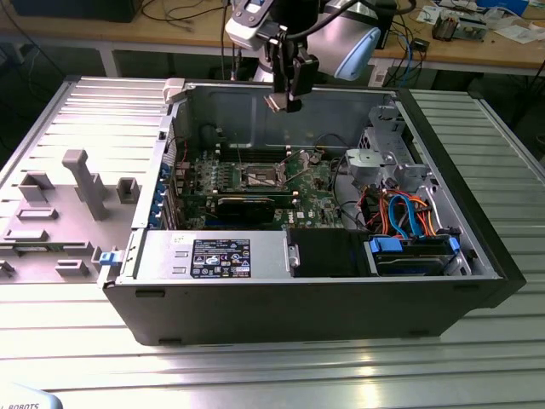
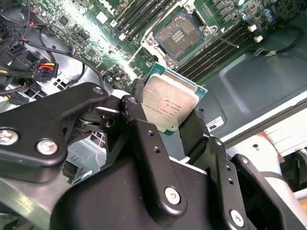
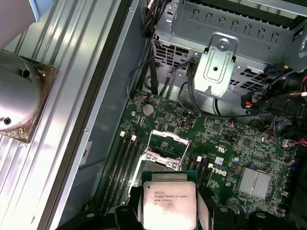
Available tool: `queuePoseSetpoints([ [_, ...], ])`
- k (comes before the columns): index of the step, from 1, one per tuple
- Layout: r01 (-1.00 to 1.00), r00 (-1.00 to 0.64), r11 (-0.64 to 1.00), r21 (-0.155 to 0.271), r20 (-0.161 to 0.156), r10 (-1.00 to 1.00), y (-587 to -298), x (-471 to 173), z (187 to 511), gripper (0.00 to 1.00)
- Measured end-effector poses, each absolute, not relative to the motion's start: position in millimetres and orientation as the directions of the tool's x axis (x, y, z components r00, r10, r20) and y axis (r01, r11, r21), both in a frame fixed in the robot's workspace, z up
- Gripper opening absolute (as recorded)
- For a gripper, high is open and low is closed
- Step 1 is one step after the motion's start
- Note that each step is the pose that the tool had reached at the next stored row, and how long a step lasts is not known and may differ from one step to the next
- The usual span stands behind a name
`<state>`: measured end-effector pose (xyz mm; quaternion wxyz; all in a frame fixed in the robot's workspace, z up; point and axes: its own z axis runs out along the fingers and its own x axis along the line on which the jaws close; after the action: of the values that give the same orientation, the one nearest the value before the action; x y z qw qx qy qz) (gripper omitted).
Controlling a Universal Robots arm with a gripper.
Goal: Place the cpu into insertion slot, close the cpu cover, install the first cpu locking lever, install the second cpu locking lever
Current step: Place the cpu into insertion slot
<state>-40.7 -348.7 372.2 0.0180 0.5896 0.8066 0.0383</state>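
At the exterior view's top centre, the gripper (image 1: 285,102) clamps its jaws on the cpu (image 2: 169,104), seemingly well above the insertion slot (image 2: 178,34); placement is in hand and calls for square alignment.

arm (image 1: 342,38): raised | hand (image 1: 287,99): pointing down, clamped on cpu (image 3: 169,203)

Built of matte black, round-edged gripper (image 2: 168,109) links, pinned with silver screws (image 2: 47,146) (two on the broad side plate (image 2: 53,117)); higher up, sheathed in silver-grey arm (image 1: 336,36) casing, capped pale blue.
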Motion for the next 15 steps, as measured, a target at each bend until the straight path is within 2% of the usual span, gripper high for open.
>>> queuePoseSetpoints([
  [15,0.981,-0.179,0.177,0.083,0.016,0.984,-348.7,-45.6,364.0,0.54],
])
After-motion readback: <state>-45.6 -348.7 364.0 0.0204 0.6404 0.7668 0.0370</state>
